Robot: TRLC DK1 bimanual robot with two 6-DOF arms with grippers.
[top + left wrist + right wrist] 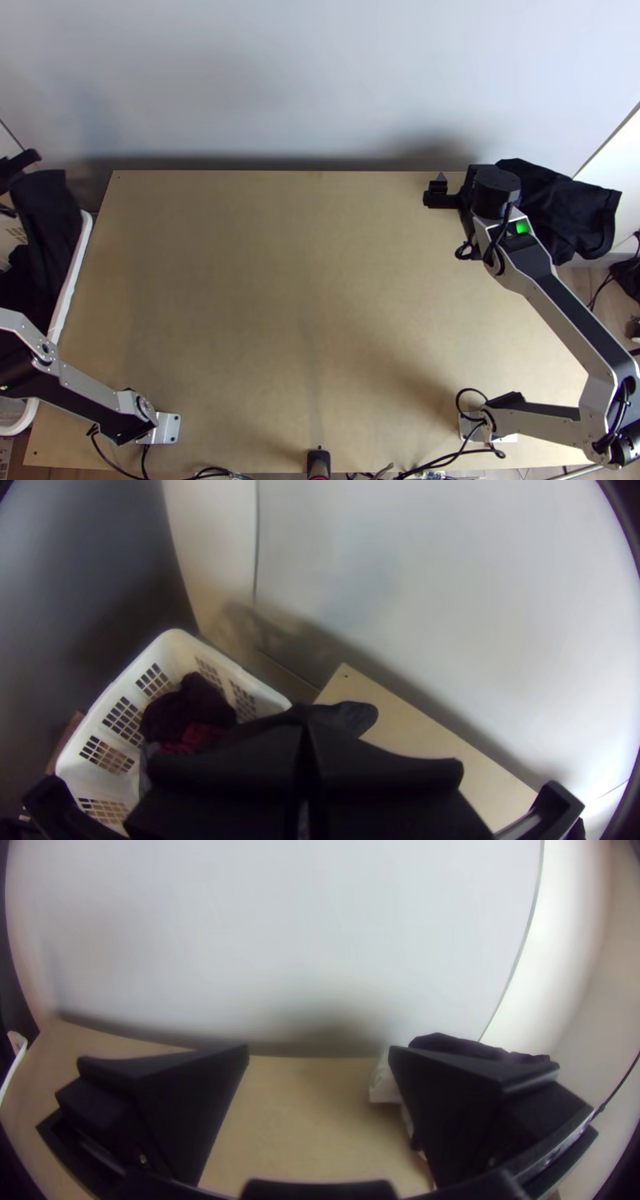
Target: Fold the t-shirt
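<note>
In the top view my left gripper (16,164) is at the far left edge, where black cloth (40,220) hangs down over the white basket. The left wrist view has my left gripper (304,730) shut on dark cloth (353,715) that sticks out past its fingers. At the table's back right stands my right gripper (483,184), beside bunched black cloth (568,210) lying over the corner. My right gripper (319,1057) is open in its wrist view, with dark cloth (460,1043) behind one finger. Which cloth is the t-shirt, I cannot tell.
A white basket (180,640) with dark red cloth (190,710) stands along the left side of the table (304,280). Behind the table's back edge rises a pale wall (320,80). Cables (448,460) run along the near edge.
</note>
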